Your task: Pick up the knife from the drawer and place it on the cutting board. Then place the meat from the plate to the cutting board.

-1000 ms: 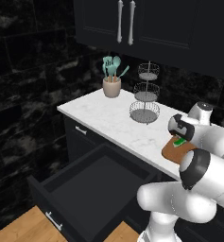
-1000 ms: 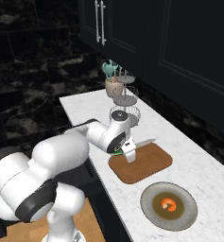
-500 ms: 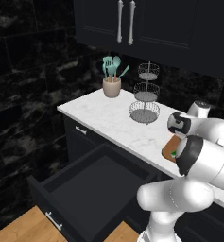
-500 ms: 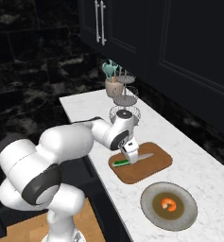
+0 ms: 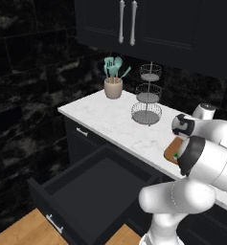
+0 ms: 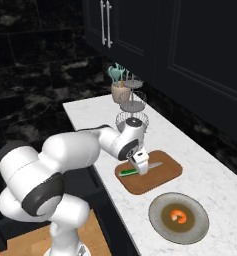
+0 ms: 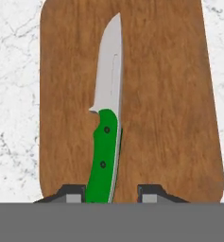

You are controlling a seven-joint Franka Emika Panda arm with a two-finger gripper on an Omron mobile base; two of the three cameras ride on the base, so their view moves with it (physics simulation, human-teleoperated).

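Note:
The knife (image 7: 106,123), green handle and short silver blade, lies flat on the brown cutting board (image 7: 170,118). My gripper (image 7: 111,194) hovers just over the handle's end, its fingertips (image 7: 149,193) spread to either side with a gap on the right, so it is open. From the right base view the knife (image 6: 126,172) rests on the near-left part of the cutting board (image 6: 157,180), under my gripper (image 6: 140,167). The orange-red meat (image 6: 178,216) sits on the olive plate (image 6: 157,220), nearer than the board. The wide black drawer (image 5: 96,182) stands pulled out.
A crock of teal utensils (image 5: 113,81) and a tiered wire basket stand (image 5: 147,95) sit on the white marble counter (image 5: 105,112) left of the board. Dark cabinets hang above. My own arm blocks most of the board in the left base view.
The knife has come down from just above the board to lie flat on it. The fingers have parted from the handle, and the hand has shifted slightly over the board.

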